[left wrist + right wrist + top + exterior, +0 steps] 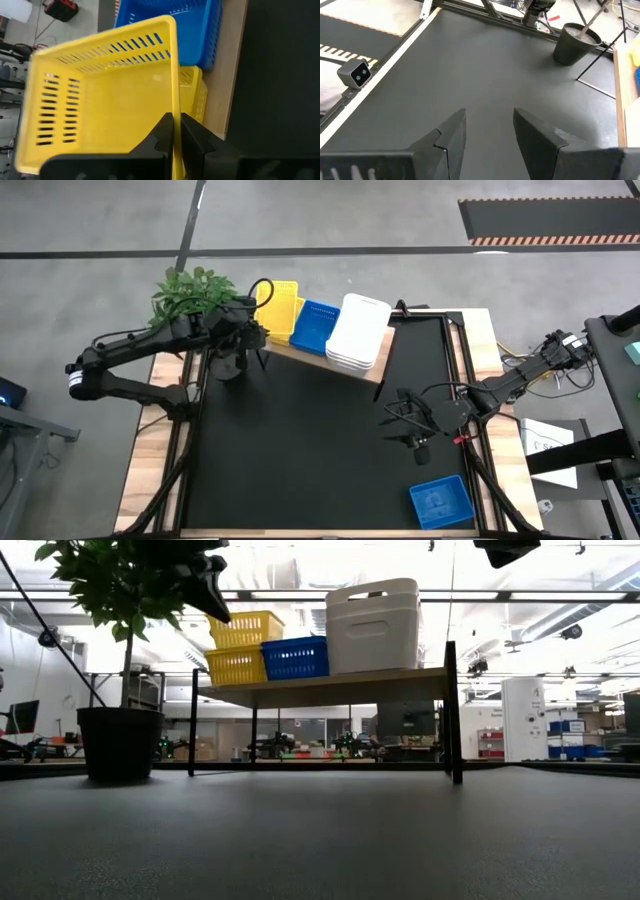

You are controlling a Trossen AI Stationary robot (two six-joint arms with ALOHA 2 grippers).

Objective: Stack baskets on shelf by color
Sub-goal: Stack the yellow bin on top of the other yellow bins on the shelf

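On the shelf [308, 357] stand yellow baskets [281, 306], a blue basket [317, 327] and a stack of white baskets [358, 330]. In the low view an upper yellow basket [245, 630] sits tilted over a lower yellow one [236, 667], beside the blue basket [295, 657] and the white stack [373, 625]. My left gripper [176, 131] is at the shelf's left end, shut on the upper yellow basket. My right gripper [490, 131] hangs open above the bare table on the right, touching nothing. Another blue basket [441, 502] lies flat on the table near its near right corner. My left gripper pinches a side wall [174, 102] of the upper yellow basket at its rim, one finger [161, 131] inside the basket and one finger [192, 132] outside. The basket is tilted above the lower yellow basket [194, 95]. Whether it rests on that one, I cannot tell.
A potted plant [196, 294] in a dark pot [119, 743] stands at the shelf's left end, close to my left arm. The shelf's thin dark legs [451, 710] stand on the black table top [300, 450]. A small grey camera block [355, 73] sits at the table's rim.
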